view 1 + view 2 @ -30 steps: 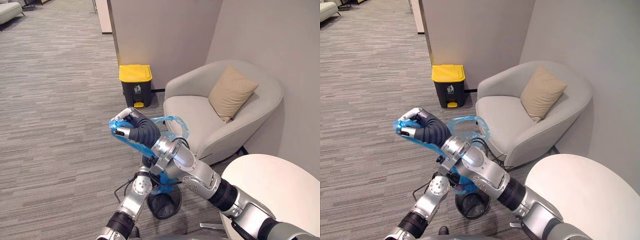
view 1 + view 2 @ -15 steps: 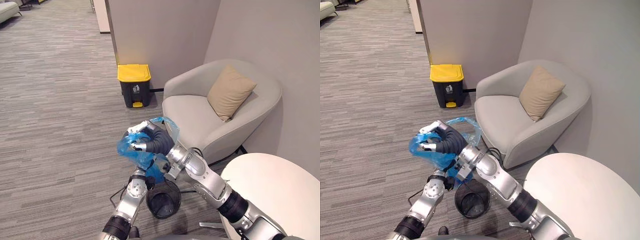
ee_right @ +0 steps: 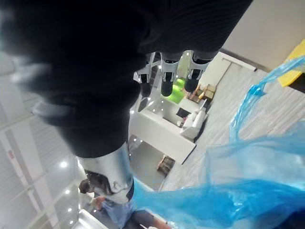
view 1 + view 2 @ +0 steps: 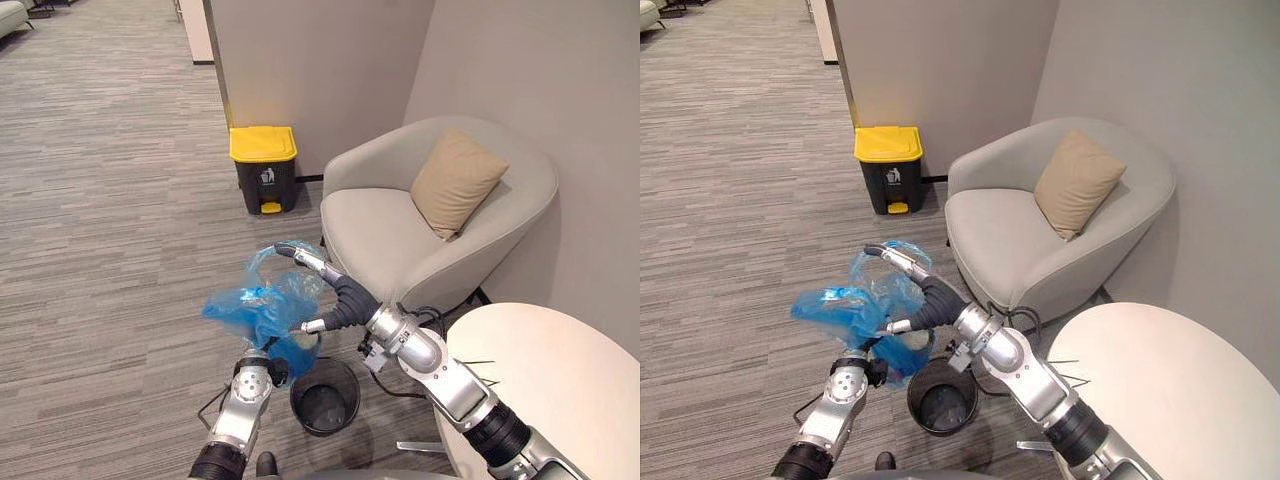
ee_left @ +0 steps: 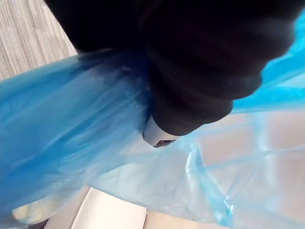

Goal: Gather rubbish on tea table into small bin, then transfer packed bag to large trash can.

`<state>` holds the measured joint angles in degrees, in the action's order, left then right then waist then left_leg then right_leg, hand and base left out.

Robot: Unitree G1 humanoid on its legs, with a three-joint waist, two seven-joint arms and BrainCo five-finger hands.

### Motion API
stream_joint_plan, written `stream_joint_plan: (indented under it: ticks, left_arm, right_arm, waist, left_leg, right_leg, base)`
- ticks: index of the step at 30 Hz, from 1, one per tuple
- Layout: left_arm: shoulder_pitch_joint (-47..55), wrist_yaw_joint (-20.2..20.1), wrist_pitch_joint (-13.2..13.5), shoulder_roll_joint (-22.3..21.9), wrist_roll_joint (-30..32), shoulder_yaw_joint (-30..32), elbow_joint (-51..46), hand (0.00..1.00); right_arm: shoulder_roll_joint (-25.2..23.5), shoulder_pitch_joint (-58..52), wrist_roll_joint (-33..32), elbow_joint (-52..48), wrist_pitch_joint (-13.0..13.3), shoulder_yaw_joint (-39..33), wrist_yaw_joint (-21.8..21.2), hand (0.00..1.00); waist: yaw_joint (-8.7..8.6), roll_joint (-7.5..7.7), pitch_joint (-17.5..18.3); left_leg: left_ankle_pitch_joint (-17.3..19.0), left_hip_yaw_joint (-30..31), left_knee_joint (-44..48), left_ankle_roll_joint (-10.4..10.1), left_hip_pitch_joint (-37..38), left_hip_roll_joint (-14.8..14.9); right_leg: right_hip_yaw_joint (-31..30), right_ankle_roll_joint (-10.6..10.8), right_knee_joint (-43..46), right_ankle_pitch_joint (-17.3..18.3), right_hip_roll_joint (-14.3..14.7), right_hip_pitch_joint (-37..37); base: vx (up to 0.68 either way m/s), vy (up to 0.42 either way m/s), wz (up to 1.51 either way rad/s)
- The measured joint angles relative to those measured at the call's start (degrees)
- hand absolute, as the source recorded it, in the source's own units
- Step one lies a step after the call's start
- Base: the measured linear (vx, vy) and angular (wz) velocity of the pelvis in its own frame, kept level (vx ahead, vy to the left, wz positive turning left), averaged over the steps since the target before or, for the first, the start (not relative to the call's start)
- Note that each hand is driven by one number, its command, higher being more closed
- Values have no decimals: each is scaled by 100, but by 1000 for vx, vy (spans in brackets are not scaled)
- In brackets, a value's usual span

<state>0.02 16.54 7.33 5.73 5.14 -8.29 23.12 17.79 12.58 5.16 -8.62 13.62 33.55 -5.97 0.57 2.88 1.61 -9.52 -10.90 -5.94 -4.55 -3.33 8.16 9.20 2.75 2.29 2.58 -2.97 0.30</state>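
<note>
**Blue bag (image 4: 255,310) above small bin (image 4: 325,395)**

The blue bag hangs in the air just above the small bin's left rim. The right hand (image 4: 338,296) is spread wide, with the bag's upper edge against its straight fingers. The left hand (image 5: 200,71) is buried in the bag, closed on it. The large trash can (image 4: 264,168) stands well apart.

The right arm (image 4: 440,375) is built of rounded silver-grey shells, with a black ribbed band toward the elbow and a bright metal ring at the wrist. Above the bin (image 4: 325,405), the right hand (image 4: 340,298) wears a dark ribbed cover, and its fingers (image 4: 305,260) are silver with dark tips. Just beside the bin, the left arm (image 4: 245,392) is silver-grey with a round joint disc and a black band.
</note>
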Motion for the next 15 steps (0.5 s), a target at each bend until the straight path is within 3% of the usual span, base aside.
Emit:
stream_joint_plan:
  ticks: [5,10,15]
  left_arm:
    - [78,-16,30,33,1,251,252,100]
    - [247,-42,44,63,1,590,477,100]
    - [532,-287,46,40,-4,927,596,100]
  right_arm:
    - [-55,-557,402,1,124,-500,150,0]
    - [-293,-1108,385,149,125,-1253,243,0]
    - [-874,-1519,-54,1413,123,-2143,377,0]
  waist:
    - [4,-3,-16]
    - [-4,-36,-44]
    - [-45,-117,-110]
  left_leg:
    - [26,-1,0,-33,-7,-2]
    - [36,0,0,-43,-13,-4]
    - [65,13,0,-41,-15,-42]
  right_leg:
    - [0,2,-7,1,-3,3]
    - [1,5,-13,5,-5,5]
    - [21,32,-3,25,-6,3]
  base:
    - [0,0,0]
    - [0,0,0]
    - [0,0,0]
